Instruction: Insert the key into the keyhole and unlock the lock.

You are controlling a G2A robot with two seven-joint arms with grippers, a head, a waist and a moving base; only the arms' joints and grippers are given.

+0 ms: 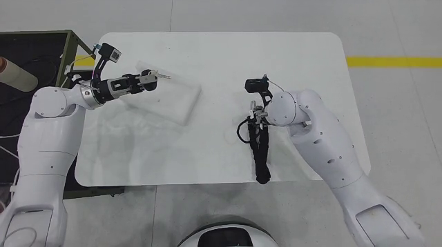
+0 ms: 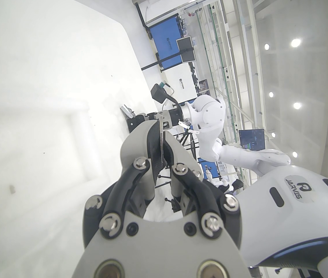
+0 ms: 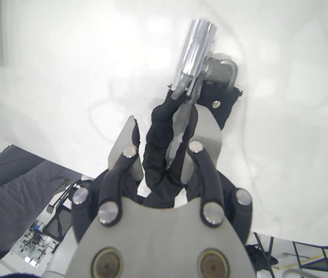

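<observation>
1. Left hand (image 1: 153, 77), upper left of the top view, pinched shut on key (image 2: 161, 137), above desk (image 1: 276, 54).
2. Right hand (image 3: 167, 117), frame centre, open around lock's black cable (image 3: 155, 146); silver barrel juts beyond.

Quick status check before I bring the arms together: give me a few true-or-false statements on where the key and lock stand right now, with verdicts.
1. The left gripper is shut on the key. True.
2. The key already sits in the keyhole. False: the key is over the white pad, well apart from the lock.
3. The right gripper is open around the lock's black cable. True.
4. The lock lies untouched on the white pad. False: it is at the right gripper, beside the pad, over the bare table.
</observation>
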